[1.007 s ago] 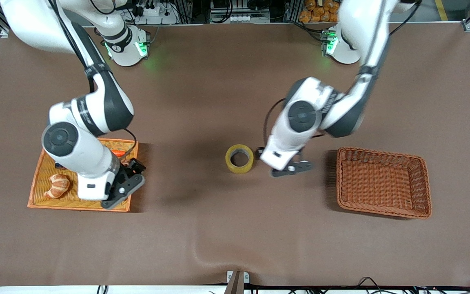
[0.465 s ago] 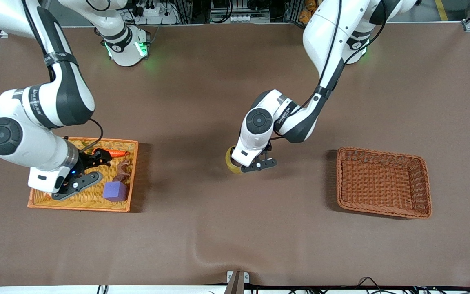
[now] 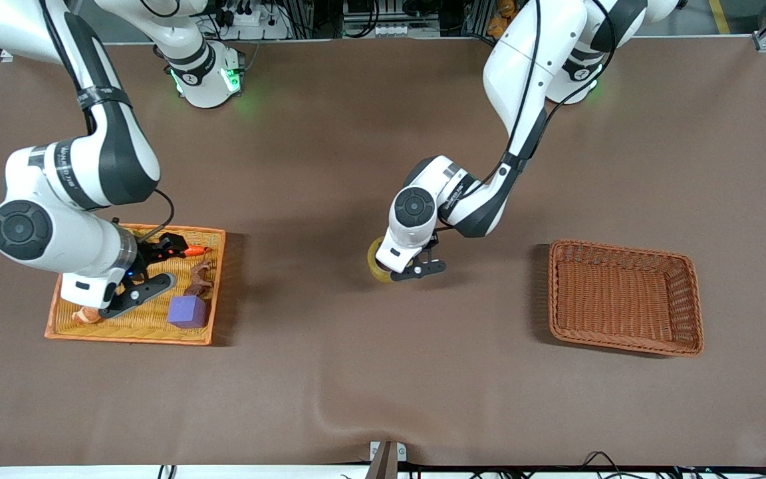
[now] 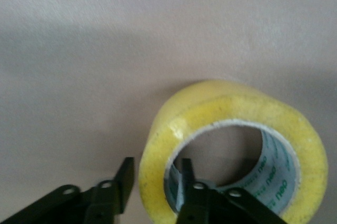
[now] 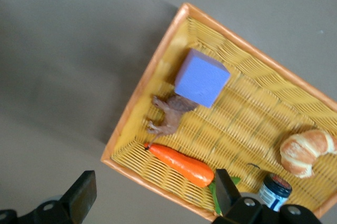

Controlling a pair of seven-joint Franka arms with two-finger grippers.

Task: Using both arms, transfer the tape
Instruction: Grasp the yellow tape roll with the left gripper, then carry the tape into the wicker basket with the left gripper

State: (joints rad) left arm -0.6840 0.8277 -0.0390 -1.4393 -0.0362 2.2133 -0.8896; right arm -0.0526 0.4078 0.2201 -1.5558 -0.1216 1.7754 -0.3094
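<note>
Straddling the tape wall, the left gripper is sitting low over the table mid-span: one finger is inside the hollow core, the other outside the rim, jaws parted a bit wider than the wall. Can't tell if either pad is touching yet. Tape is lying flat on the table, roughly midway between the two baskets; in the front view only its yellow edge is peeking out from under the left gripper.

Right gripper is hanging over the tray at the right arm's end, fingers spread wide, holding nothing. Tray is carrying a purple block, a brown horse just beside it, a carrot, a croissant and a small dark-lidded jar.

Brown basket is sitting near the left arm's end, well apart from the tape.
</note>
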